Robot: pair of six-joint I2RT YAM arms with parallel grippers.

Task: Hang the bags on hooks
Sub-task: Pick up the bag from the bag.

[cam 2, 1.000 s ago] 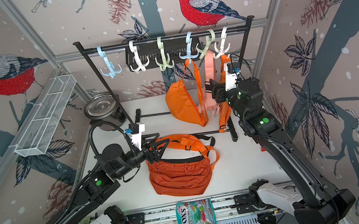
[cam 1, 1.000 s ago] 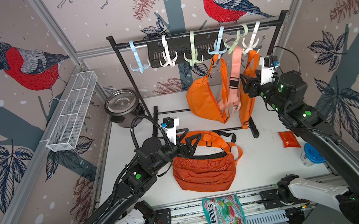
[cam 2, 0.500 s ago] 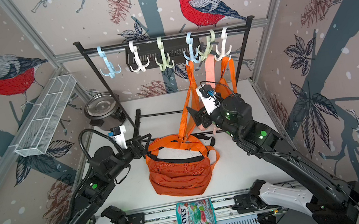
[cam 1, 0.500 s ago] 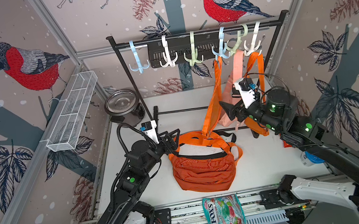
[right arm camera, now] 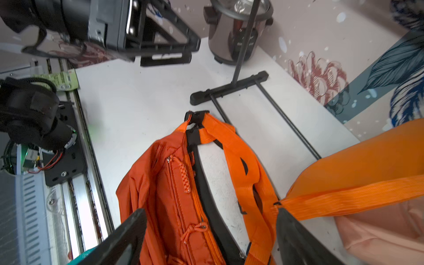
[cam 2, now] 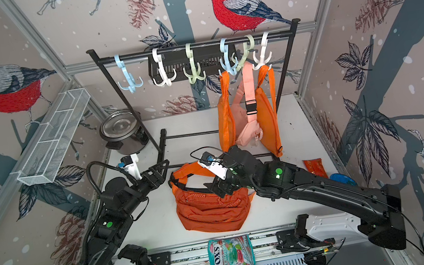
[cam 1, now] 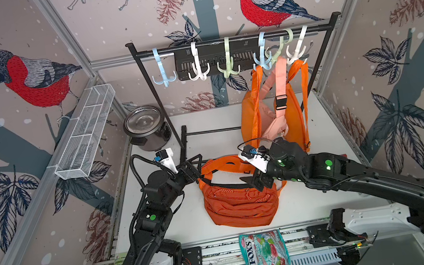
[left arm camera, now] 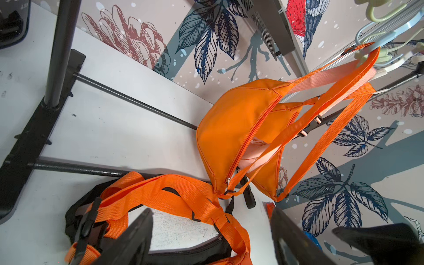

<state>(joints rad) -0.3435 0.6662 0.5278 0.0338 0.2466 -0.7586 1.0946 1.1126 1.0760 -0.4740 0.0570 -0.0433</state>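
I have the left gripper [cam 1: 192,168] released, jaws wide apart with nothing between them. The arm rises from its base at the front rail, bends at the elbow and sends the wrist out roughly level. In the left wrist view the left gripper [left arm camera: 211,215] hovers over the looped bright orange webbing strap [left arm camera: 174,195] of the dark orange fabric waist bag [cam 1: 241,204], which lies flat on the white table [cam 1: 163,229], not on any hook. The right gripper [cam 1: 252,181] is also released. That arm stretches low and long across the table from its base, forearm near horizontal, the wrist pointing back toward the left arm. Seen from the right wrist, the right gripper [right arm camera: 211,213] straddles the bag's zipped top edge from above, and I cannot tell whether its fingers [right arm camera: 128,231] touch the fabric. Just beside the other finger hangs the lower corner of a bright orange hanging pouch [right arm camera: 358,165]. That pouch hangs with a pale pink pouch [cam 1: 273,123] on the black metal rack [cam 1: 233,39], reaching down close behind the right gripper. The rack's light blue plastic hook [cam 1: 163,71] hangs bare.
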